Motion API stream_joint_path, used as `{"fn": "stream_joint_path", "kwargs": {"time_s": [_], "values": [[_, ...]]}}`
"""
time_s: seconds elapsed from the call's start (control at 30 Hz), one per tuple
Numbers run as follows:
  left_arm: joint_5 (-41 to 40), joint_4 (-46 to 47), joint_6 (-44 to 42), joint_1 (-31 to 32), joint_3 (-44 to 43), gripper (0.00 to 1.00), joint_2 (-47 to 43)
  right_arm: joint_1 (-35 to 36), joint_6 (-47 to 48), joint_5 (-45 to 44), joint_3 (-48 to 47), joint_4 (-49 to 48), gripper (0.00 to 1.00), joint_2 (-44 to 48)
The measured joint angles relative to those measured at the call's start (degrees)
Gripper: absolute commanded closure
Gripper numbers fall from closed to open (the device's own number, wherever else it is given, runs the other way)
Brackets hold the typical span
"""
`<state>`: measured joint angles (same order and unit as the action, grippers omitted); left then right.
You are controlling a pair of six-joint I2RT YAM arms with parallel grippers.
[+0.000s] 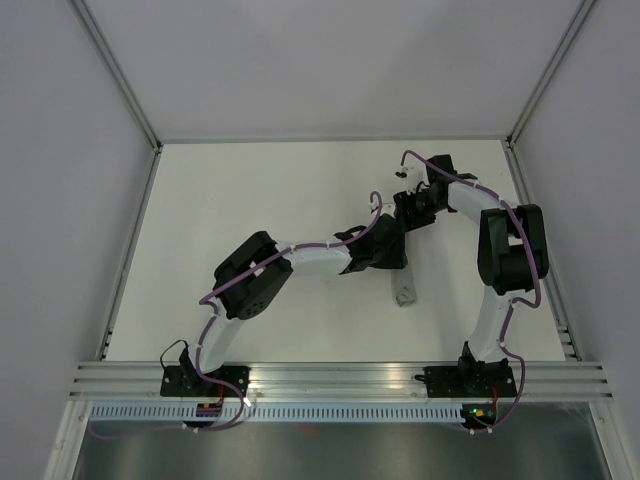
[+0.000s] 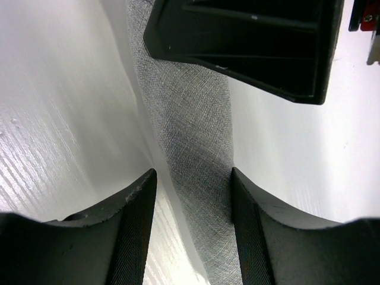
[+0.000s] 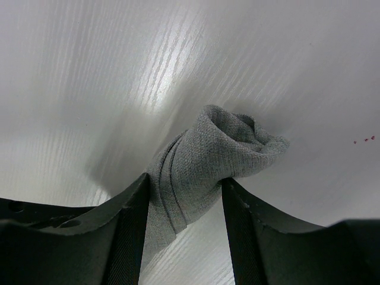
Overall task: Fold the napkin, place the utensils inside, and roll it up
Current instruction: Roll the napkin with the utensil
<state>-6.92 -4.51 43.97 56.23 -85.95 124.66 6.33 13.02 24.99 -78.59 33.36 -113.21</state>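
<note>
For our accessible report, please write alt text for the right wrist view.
A rolled grey napkin lies on a white table, its end between the two black fingers of the right gripper, which touch it on both sides.

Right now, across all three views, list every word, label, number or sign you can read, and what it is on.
No text can be read in any view.
The napkin: plain grey weave, no print.
Tiny red specks on the table, right wrist view: too small to read.
A red part at the left wrist view's top right corner: cut off, unreadable.
</note>
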Motion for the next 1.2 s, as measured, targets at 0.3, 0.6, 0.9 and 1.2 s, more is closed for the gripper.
{"fn": "stream_joint_path", "kwargs": {"time_s": [0.3,0.6,0.9,1.2], "values": [[0.0,0.7,-3.9,0.2,0.2,0.43,-0.2,0.1,0.7,0.0,0.0,0.0,0.38,0.0],[1.3,2.2,-7.9,0.1,1.0,0.41,-0.5,0.1,2.1,-0.5,-1.3,1.0,0.32,0.0],[3.8,2.9,-11.9,0.2,1.4,0.3,-0.7,0.1,2.7,-0.9,-4.3,1.1,0.31,0.0],[5.3,4.2,-13.9,0.2,1.7,0.29,-0.9,0.1,2.8,-1.1,-4.6,1.3,0.31,0.0]]}}
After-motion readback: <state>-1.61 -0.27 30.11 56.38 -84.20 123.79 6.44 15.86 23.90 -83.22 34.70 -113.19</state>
